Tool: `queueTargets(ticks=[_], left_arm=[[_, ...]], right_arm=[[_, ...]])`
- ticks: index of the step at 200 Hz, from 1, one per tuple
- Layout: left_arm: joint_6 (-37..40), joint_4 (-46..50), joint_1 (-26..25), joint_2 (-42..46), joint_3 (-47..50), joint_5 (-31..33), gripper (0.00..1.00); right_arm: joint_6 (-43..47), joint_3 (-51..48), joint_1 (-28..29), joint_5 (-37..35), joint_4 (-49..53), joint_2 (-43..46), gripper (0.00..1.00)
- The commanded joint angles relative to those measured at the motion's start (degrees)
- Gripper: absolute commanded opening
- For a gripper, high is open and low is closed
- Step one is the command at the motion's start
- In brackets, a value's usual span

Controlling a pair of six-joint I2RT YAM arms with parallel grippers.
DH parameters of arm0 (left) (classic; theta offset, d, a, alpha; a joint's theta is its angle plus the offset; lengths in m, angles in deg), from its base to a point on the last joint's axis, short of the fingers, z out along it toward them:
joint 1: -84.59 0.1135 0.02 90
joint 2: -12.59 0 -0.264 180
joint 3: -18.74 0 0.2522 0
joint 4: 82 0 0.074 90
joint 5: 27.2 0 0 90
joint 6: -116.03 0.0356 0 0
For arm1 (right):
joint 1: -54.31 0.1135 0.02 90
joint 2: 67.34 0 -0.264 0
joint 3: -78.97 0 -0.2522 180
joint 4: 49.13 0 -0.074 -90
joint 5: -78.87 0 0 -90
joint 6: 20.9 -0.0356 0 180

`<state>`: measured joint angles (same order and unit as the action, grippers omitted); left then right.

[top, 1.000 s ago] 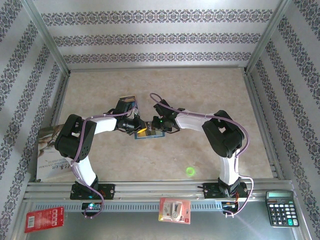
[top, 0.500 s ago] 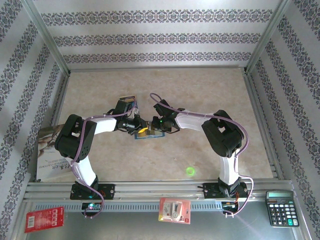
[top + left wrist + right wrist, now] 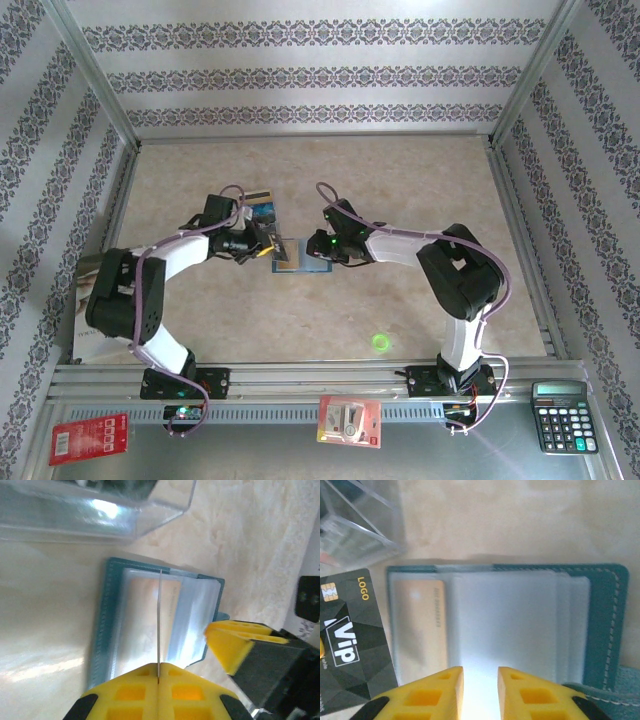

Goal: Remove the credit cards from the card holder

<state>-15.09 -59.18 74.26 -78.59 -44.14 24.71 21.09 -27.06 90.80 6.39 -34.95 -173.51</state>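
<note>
**Left jaws:** closed flat on a thin plastic card (image 3: 159,615), seen edge-on from the left wrist, so its face is unreadable there. It is likely the black "Vip"-printed plastic card (image 3: 352,645) showing just beside the holder in the right wrist view. That is a judgement only.

**Right jaws:** narrow gap with nothing seen between them, poised over the clear sleeves of the slate-blue stitched bifold card holder (image 3: 607,625). I cannot tell whether the tips press on it.

**Holder:** open flat on the beige marbled worktop (image 3: 495,520), between my two arms. Its long axis runs arm to arm, with the tab end toward the right arm.

**Tan-gold plastic card** (image 3: 417,630)**:** in the end sleeve on the left-arm side. Its long axis appears to run across the holder. The other sleeves look empty, though glare hides detail.

**Clear plastic box** (image 3: 100,520)**:** near the holder's left end, on the far side.

**Next move, as I judge it:** the tan-gold card lies nearer the left jaws, and those are occupied. They must shed their card first. They can then approach that sleeve while the right jaws steady the tab end.
</note>
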Motion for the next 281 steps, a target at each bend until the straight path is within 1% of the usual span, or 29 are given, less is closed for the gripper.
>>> queueTargets(ticks=[1,23,51,67,95,119,138,148,157,172,186,213,230,254,281], left_arm=[[8.4,12.2,0.4,4.3,-4.7,6.6,0.00],[11.0,15.4,0.4,7.7,-7.2,9.2,0.00],[10.8,12.5,0.4,10.7,-8.1,7.3,0.00],[12.6,11.2,0.4,11.5,-8.7,7.0,0.00],[18.4,13.3,0.0,11.5,-11.4,11.0,0.00],[23.4,13.0,-1.8,11.9,-12.6,14.5,0.00],[26.6,13.4,-2.4,12.1,-13.7,18.2,0.00],[28.4,14.0,-2.4,11.9,-14.4,19.6,0.00],[31.3,14.0,-2.6,11.7,-15.1,20.0,0.00],[36.1,11.4,-2.8,12.2,-14.4,20.9,0.00],[40.7,10.0,-2.9,12.0,-14.3,23.0,0.00],[48.7,13.1,-2.9,10.4,-18.2,28.8,0.00],[54.9,13.6,-2.8,8.6,-20.0,28.1,0.00],[65.3,15.9,-2.8,5.1,-22.5,26.7,0.00],[77.7,22.3,-2.9,1.3,-26.8,30.5,0.00]], right_arm=[[-0.6,-1.5,-0.5,3.5,-7.7,4.7,0.29],[-0.6,-3.0,-1.0,4.0,-10.5,7.4,0.35],[-0.2,-4.1,-1.5,5.3,-13.0,9.3,0.43],[-0.1,-4.6,-1.8,5.4,-13.5,9.8,0.47],[-0.8,-6.5,-2.7,5.2,-15.2,10.4,0.54],[-1.3,-8.8,-3.8,4.2,-15.9,11.8,0.61],[0.0,-11.0,-5.3,1.8,-15.2,14.6,0.70],[1.0,-12.3,-6.1,0.2,-14.5,16.3,0.76],[1.9,-13.5,-7.0,-1.3,-14.2,17.9,0.81],[3.4,-15.8,-8.3,-2.9,-13.9,20.7,0.91],[4.9,-17.4,-9.4,-3.9,-13.7,23.0,0.97],[6.8,-19.5,-10.9,-6.9,-10.6,27.0,0.98],[8.0,-20.6,-11.8,-8.5,-9.1,29.0,0.98],[8.2,-22.2,-14.0,-7.5,-9.2,30.2,0.98],[8.1,-23.5,-16.1,-5.9,-9.6,31.0,0.98]])
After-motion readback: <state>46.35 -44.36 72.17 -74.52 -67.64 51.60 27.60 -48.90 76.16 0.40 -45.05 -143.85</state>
